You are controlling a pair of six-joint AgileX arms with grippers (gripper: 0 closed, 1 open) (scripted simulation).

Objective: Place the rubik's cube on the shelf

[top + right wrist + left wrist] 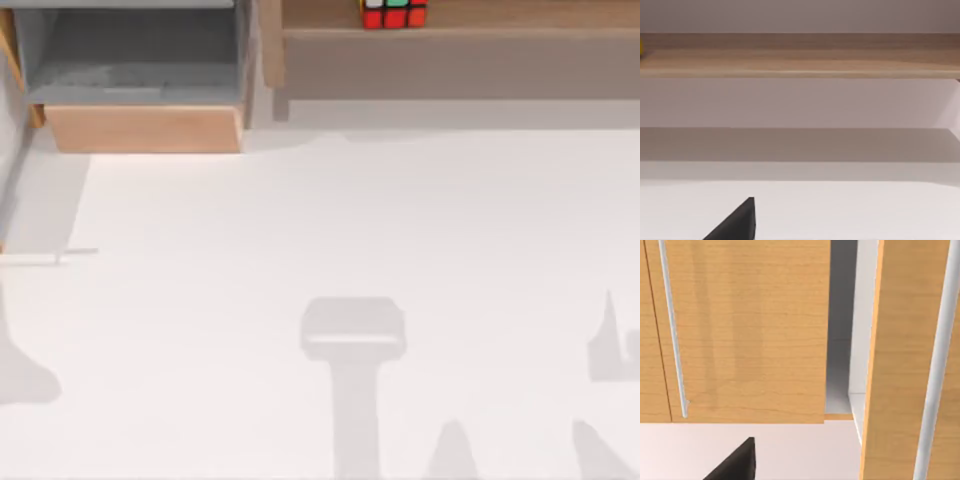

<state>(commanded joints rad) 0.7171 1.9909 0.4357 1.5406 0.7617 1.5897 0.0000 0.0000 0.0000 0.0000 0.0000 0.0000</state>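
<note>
Plain white surface (300, 240), bare apart from soft grey shadows; one long light-brown wooden shelf (500, 25) with grey-brown front panel along the far edge at right; one smaller wooden box with grey interior (140, 90) at far left; one small red, green and white rubik's cube (393, 13) resting on the shelf ledge; a dark tool tip (735, 462) edges each wrist view (735, 222), finger state cannot be told.

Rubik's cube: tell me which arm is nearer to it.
Right, probably. The right arm's wrist camera faces the shelf holding the rubik's cube; the left arm's faces the wooden box at the table's left.
</note>
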